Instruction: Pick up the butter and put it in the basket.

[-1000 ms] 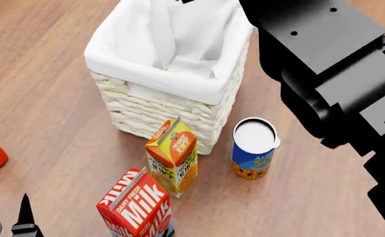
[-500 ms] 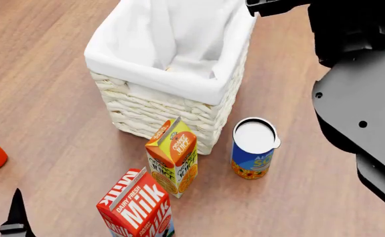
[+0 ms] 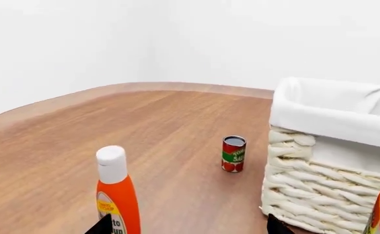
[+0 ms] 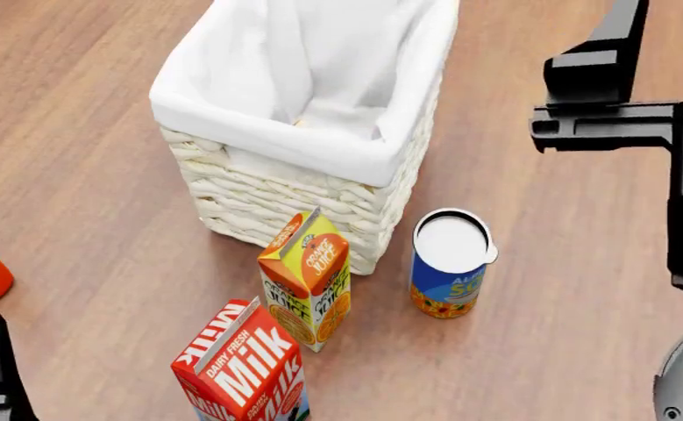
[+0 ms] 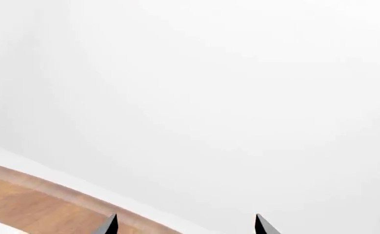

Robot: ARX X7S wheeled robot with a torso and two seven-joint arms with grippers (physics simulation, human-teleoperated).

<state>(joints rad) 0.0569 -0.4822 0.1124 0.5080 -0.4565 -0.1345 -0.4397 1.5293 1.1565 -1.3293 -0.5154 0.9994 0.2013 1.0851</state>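
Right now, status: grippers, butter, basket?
Left gripper and right gripper open, empty. Red butter box not in view. Cream wicker basket upright; orange juice carton beside it.

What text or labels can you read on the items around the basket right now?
"MILK", with "DAIRY FRESH" above it: the milk carton.
"JUICE": the juice carton; its smaller print is too blurred to read.
Blue can: only partial letters show, not readable.
Small red can: label too small to read.
Orange bottle: label cut off, unreadable.
No butter box is in view.
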